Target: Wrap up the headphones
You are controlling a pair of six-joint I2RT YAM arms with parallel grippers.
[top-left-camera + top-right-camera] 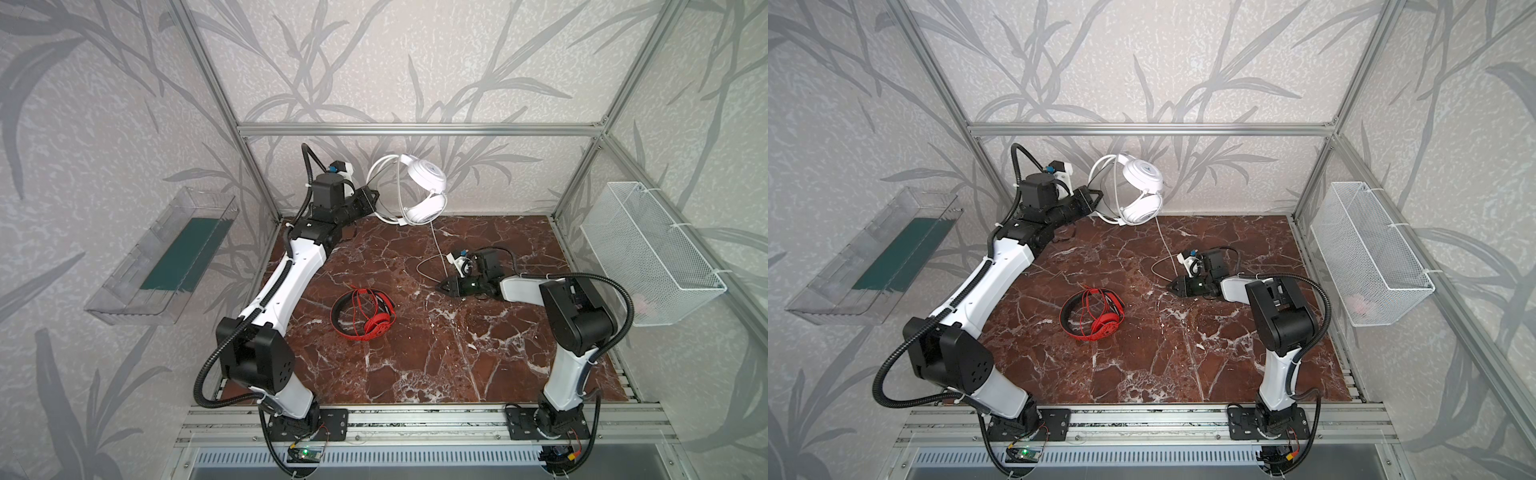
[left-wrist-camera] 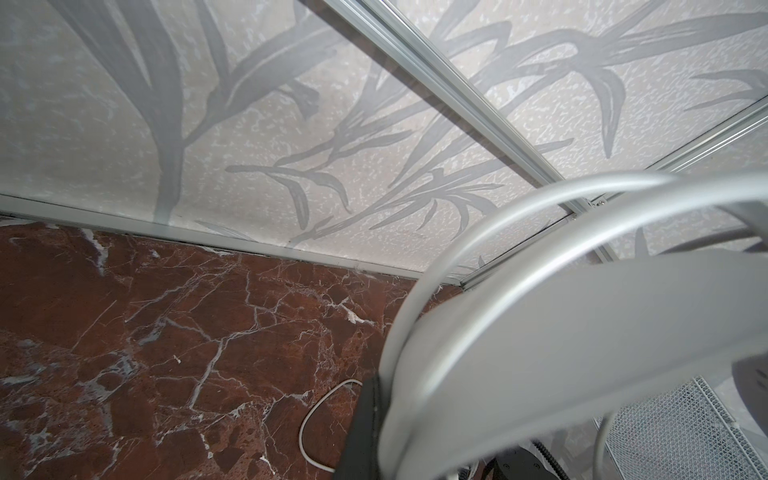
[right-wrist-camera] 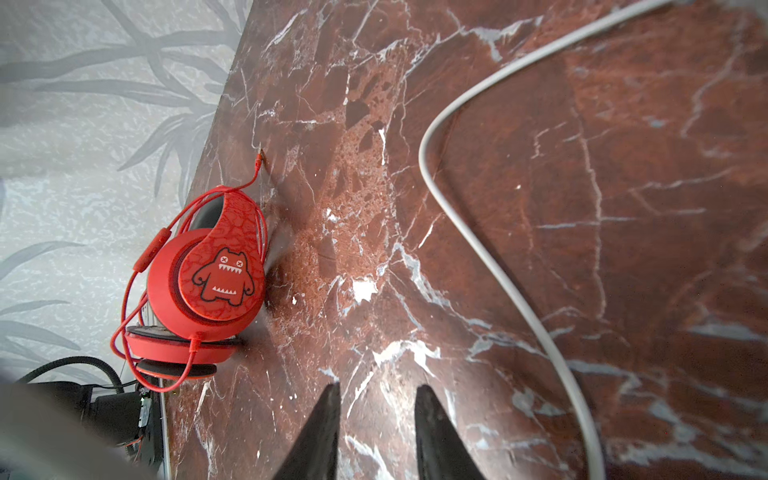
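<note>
Two pairs in play. The left gripper (image 1: 372, 201) is clamped tight on the smooth arched band of the white pair (image 1: 426, 191), holding it off the table (image 1: 415, 357) above the far edge, left of that edge's middle. In both top views its round glossy cups hang one under the other.

A white-grey cable (image 1: 437, 245) drops from the lower cup to the marble. It runs toward the middle and curls into a loop near the right gripper (image 1: 440, 286). That gripper sits low, right of centre, pointing at the left edge. In its wrist view the dark tapered fingers (image 3: 432, 419) stand narrowly apart with veined marble showing between them, and the cable sweeps past one side without touching.

The red pair (image 1: 365, 311) lies folded near the middle, a little toward the left edge and well apart from both grippers. It is matte red with a black inner band, a cartoon monster on one cup and a thin red cord looped around it.

Broad red-brown marble runs from there to the near edge and the near right corner.
</note>
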